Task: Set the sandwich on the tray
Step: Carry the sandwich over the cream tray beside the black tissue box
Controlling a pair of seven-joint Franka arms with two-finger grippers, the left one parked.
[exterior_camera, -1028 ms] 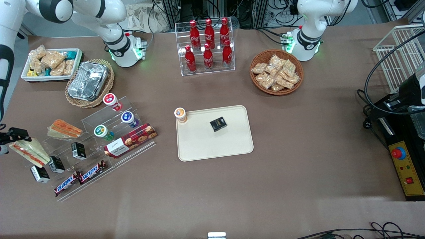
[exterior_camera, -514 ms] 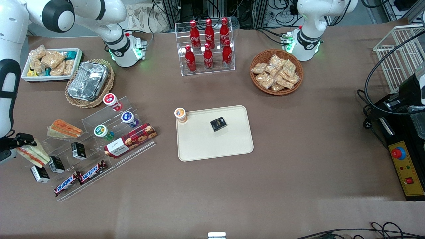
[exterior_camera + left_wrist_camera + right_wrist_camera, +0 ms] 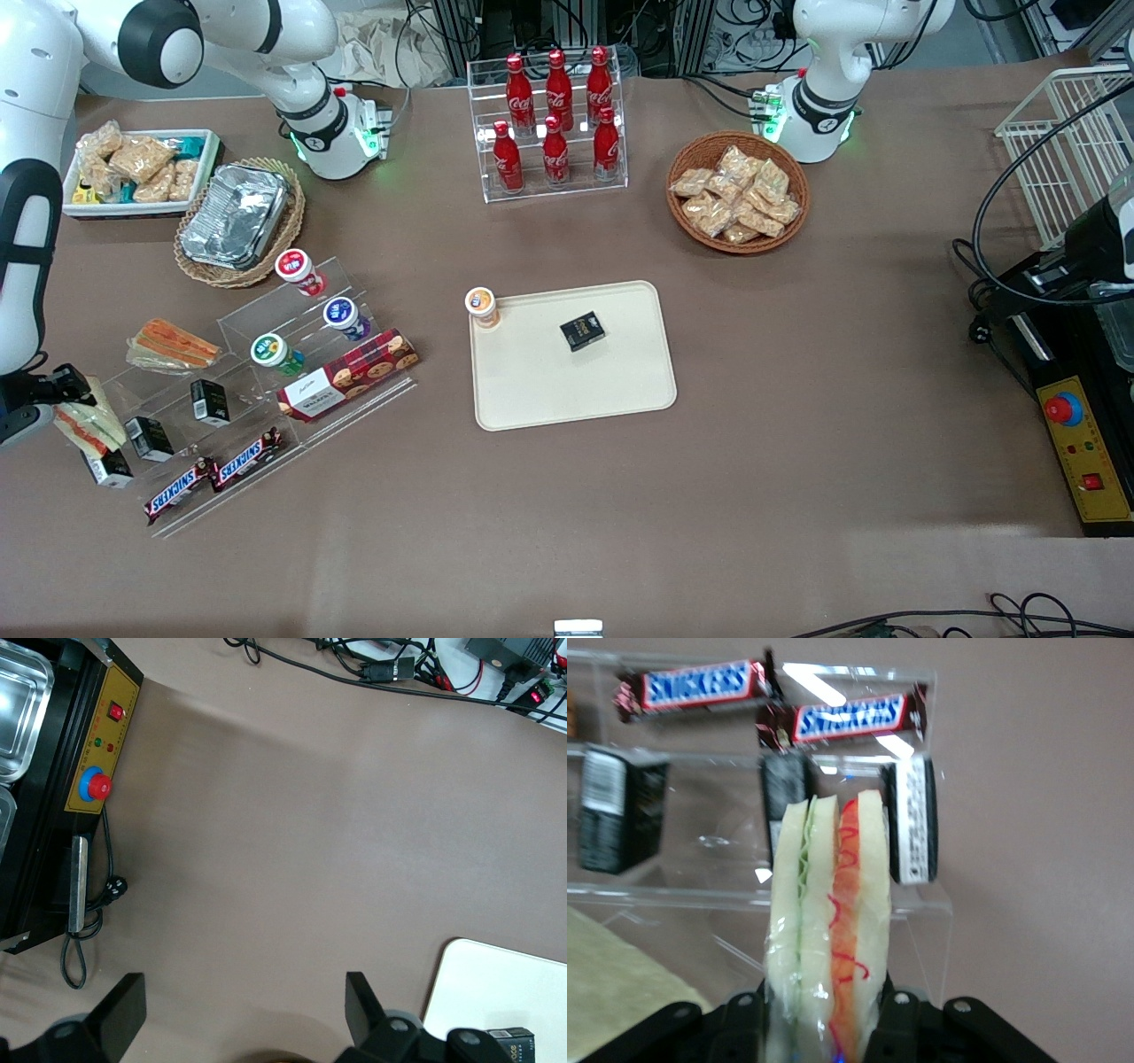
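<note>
table: brown cloth covers the table (image 3: 797,399), with snacks set out like a little shop.
front view, sandwich: the sandwich (image 3: 89,424) hangs at the working arm's end of the table, above the clear plastic steps (image 3: 248,390).
front view, gripper: the gripper (image 3: 49,394) pinches the sandwich by one end so it can be carried.
front view, tray: the tray (image 3: 532,390) lies flat in the middle, well apart from the sandwich. a black box (image 3: 582,330) lies on it and an orange-lid cup (image 3: 480,307) stands at its corner, with lots of bare room left.
front view, writing: two bars (image 3: 213,474) say "snickers". the red bottles (image 3: 556,115) have white writing too small to read.
left wrist view: bare brown table, a corner of the tray (image 3: 496,992), and a yellow panel with a red button (image 3: 99,786).
right wrist view, sandwich: the sandwich (image 3: 828,921) stands on its edge between the closed fingers (image 3: 899,1019), bread, green and red stripe showing.
right wrist view, writing: "snickers" reads clearly on both bars (image 3: 850,719).
my guess: next comes the carry over to the tray.
</note>
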